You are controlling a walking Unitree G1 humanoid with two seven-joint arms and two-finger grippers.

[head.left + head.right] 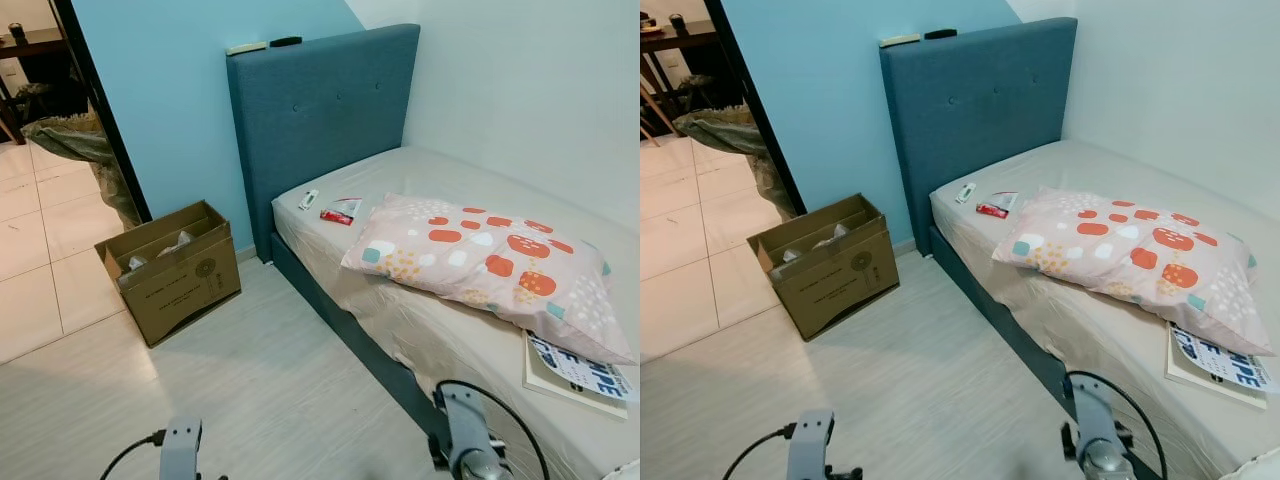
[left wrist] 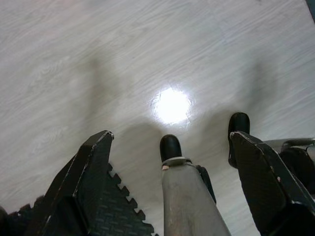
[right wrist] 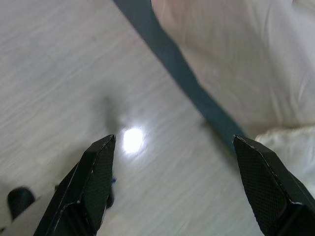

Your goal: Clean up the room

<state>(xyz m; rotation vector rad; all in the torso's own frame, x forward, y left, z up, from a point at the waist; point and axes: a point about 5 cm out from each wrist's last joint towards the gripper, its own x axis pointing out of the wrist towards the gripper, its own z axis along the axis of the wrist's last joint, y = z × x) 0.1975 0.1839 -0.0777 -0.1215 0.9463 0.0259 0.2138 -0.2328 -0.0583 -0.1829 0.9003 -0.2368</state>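
Observation:
A pillow [image 1: 490, 262] with orange and teal blotches lies across the sheeted mattress [image 1: 420, 170] of a bed with a blue headboard [image 1: 320, 110]. Near the head end lie a small white tube [image 1: 309, 199] and a red and white packet [image 1: 340, 212]. A printed booklet [image 1: 580, 375] sits by the pillow's near corner. An opened cardboard box [image 1: 175, 268] with some items inside stands on the floor left of the bed. My left gripper [image 2: 170, 136] hangs open above the pale floor, over my own leg. My right gripper [image 3: 173, 140] is open too, low beside the bed's blue base [image 3: 167, 54].
A remote [image 1: 246, 47] and a dark object [image 1: 286, 41] rest on top of the headboard. A doorway at the left leads to a tiled room with a filled grey-green sack [image 1: 85, 140]. Pale wood-look floor [image 1: 270, 380] stretches between box and bed.

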